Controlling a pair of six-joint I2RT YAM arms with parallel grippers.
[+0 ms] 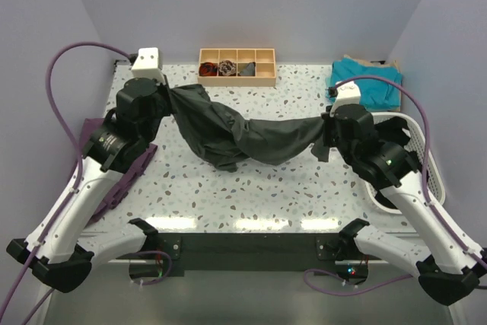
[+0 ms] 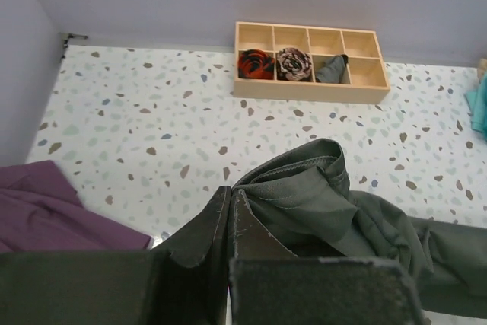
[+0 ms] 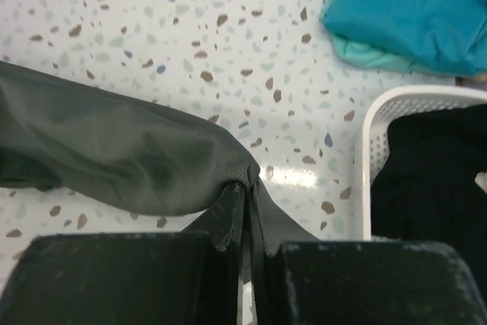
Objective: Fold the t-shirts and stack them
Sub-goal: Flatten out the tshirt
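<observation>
The dark charcoal t-shirt (image 1: 236, 131) hangs bunched in a sagging band between my two grippers, its middle drooping above the table. My left gripper (image 1: 169, 95) is shut on the shirt's left end; in the left wrist view the cloth (image 2: 319, 195) folds up right beside the closed gripper (image 2: 230, 195). My right gripper (image 1: 326, 129) is shut on the right end, and the fabric (image 3: 114, 150) is pinched at its tips (image 3: 247, 188). The teal t-shirt (image 1: 365, 81) lies folded at the back right corner, apart from both grippers.
A wooden compartment tray (image 1: 237, 66) with small items stands at the back centre. A white basket (image 1: 423, 142) holding dark cloth sits at the right edge under my right arm. A purple cloth (image 1: 114, 165) lies at the left edge beneath my left arm.
</observation>
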